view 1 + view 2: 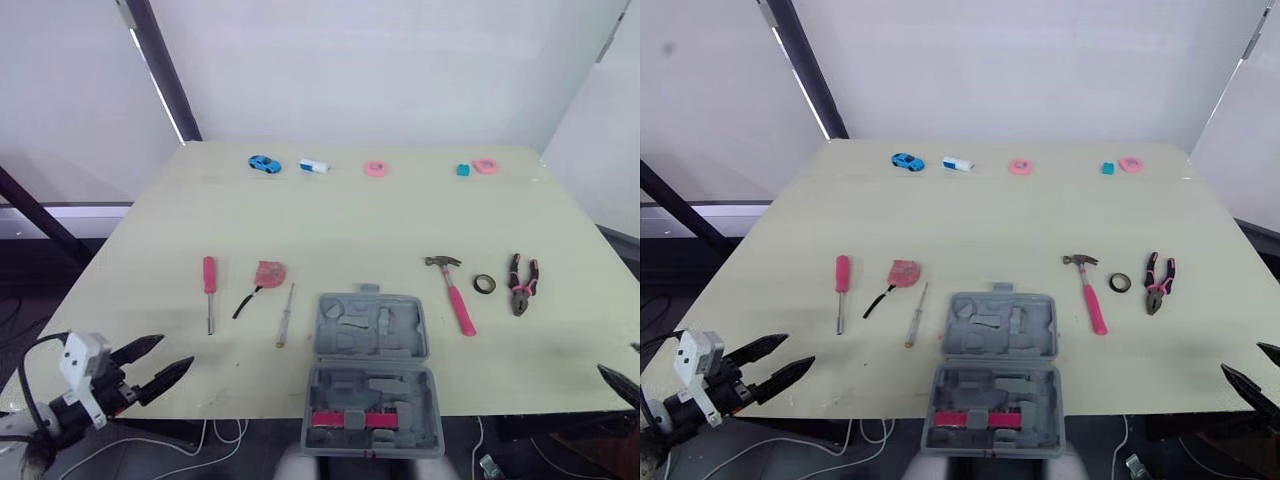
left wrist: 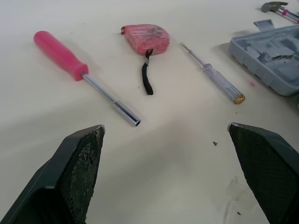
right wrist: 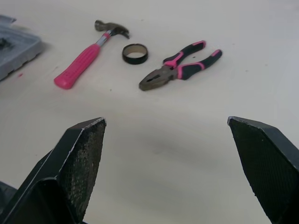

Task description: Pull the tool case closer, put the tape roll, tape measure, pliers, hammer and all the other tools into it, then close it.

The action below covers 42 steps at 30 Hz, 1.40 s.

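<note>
- Grey hard-plastic tool case lies open at the near edge of the pale desk, centre. It looks stiff and light, probably best dragged by a wall. The far half's moulded recesses look empty; the near half holds a red strip.
- Left hand near-left, right hand near-right: both have fingers apart and hold nothing.
- Pink-handled steel hammer, right of the case: likely head-heavy, so grip near the head.
- Pink-and-black pliers, far right: rigid; take across the handles.
- Pink tape measure, left of the case: compact, smooth.
- Black tape roll, between hammer and pliers: light; pinch the ring.
</note>
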Tool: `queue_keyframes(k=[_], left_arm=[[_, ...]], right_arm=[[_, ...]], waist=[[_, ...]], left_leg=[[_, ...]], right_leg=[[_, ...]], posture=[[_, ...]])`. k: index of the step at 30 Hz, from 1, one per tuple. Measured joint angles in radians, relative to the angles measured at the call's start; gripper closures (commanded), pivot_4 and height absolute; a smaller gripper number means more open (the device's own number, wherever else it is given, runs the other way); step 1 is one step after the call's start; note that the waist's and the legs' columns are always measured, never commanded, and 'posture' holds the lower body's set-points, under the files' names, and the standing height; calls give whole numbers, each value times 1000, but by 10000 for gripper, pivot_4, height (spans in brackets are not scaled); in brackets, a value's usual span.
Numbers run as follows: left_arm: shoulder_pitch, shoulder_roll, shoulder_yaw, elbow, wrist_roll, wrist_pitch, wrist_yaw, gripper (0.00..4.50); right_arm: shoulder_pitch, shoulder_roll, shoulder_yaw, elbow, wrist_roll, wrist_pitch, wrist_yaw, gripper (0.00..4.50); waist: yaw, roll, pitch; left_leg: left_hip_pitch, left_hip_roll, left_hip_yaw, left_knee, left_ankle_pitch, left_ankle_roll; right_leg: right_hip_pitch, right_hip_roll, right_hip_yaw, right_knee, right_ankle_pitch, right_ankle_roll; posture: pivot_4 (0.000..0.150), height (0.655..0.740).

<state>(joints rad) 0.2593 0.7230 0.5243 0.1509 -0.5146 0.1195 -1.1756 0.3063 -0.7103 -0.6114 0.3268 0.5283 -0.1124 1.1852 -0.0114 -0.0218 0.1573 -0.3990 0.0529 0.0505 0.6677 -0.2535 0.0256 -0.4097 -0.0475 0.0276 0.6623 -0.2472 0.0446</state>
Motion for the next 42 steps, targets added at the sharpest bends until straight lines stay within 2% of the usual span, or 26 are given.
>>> queue_keyframes(k=[8,13,16,20,22,24,31,36,42], left_arm=[[-146,32,-129,-104,-22,57,-70,0],[-260,30,-234,-145,-56,124,-122,0],[-326,16,-288,-161,-67,154,-130,0],[-399,-13,-351,-221,-83,198,-128,0],[-415,-19,-365,-244,-89,204,-126,0],[-434,-36,-383,-281,-98,219,-110,0],[-442,-50,-404,-408,-136,256,-67,0],[-426,-48,-412,-457,-141,265,-48,0],[-375,-47,-418,-516,-135,255,-27,0]], right_arm=[[-58,-80,145,-240,-25,183,-40,1048],[-241,-234,302,-275,-137,310,-67,1048],[-406,-297,429,-258,-223,353,-54,1048],[-674,-313,631,-160,-337,390,29,1048],[-746,-309,691,-123,-377,389,59,1048],[-880,-278,800,-24,-469,359,95,1048],[-1078,-196,1011,190,-704,216,139,1048],[-1157,-146,1073,312,-788,148,142,1048],[-1274,-21,1186,591,-943,26,92,1048]], waist=[[-1,1,0],[-3,1,0],[-2,1,0],[-2,1,1],[-1,0,1],[-2,0,2],[-3,1,3],[-3,1,3],[-6,2,3]], left_leg=[[0,0,1,0,0,0],[0,-5,1,0,0,0],[-1,-5,1,0,0,0],[-2,-6,1,0,0,0],[-3,-6,1,0,0,0],[-3,-6,1,0,0,0],[-5,-7,1,1,0,0],[-5,-7,1,1,0,0],[-4,-7,1,1,0,0]], right_leg=[[0,0,1,0,0,0],[0,1,0,0,0,0],[0,2,0,0,0,0],[-1,2,0,0,1,0],[-1,2,0,0,1,1],[-1,2,-1,-1,1,1],[-1,2,-2,-1,2,3],[-1,2,-2,-1,3,4],[-1,2,-2,0,3,3]], posture=[[1500,7400],[1500,7400],[1500,7400],[1500,7400],[1500,7400],[1500,7400],[1500,7400],[1500,7400],[1500,7400]])
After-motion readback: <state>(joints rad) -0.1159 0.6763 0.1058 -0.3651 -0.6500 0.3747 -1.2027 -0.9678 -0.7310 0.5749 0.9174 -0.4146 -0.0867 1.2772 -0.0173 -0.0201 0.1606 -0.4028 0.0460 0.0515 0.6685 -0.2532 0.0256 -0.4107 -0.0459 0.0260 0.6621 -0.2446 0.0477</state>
